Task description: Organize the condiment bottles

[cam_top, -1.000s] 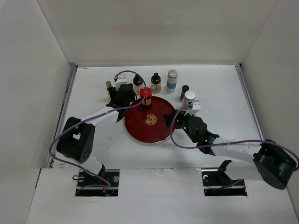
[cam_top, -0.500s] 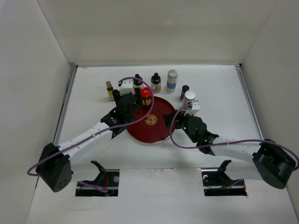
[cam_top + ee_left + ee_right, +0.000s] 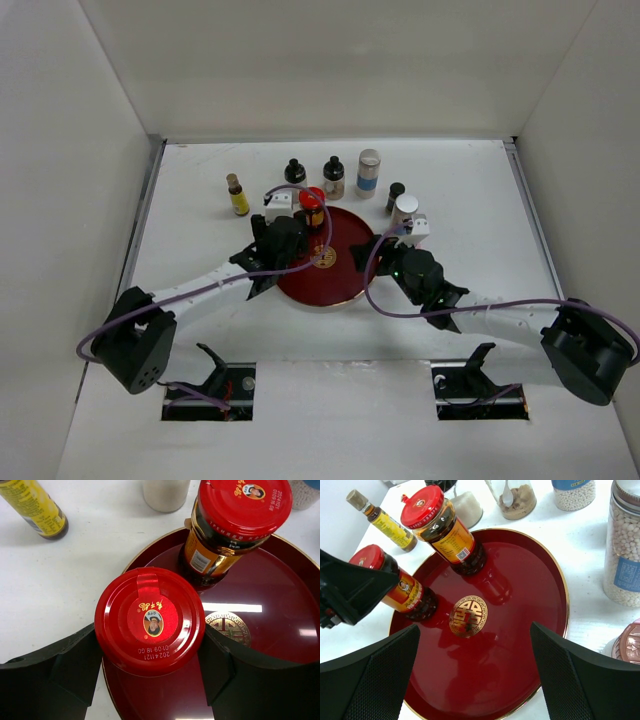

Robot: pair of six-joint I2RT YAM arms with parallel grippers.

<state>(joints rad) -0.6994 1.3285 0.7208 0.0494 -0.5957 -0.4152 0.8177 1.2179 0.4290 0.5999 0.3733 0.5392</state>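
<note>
**Jars upright on the red plate (image 3: 280,630)**

Both jars stood with caps up and long axes vertical, inside the red plate; the held red-capped jar (image 3: 150,622) sat at its left edge, clamped between the left gripper's (image 3: 150,655) jaws; the free red-capped jar (image 3: 231,527) stood at its far rim; the yellow-labelled bottle (image 3: 34,505) stood outside it, far-left; the right gripper (image 3: 477,680) hung wide open, empty, at its right edge.

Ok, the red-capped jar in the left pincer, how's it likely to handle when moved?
The red-capped jar looks like glass full of dark sauce: probably rigid, heavy for its size, breakable if dropped. The left pincer grips its smooth round lid, which might slip. Taller than wide, it could tip if pushed near the top.
</note>
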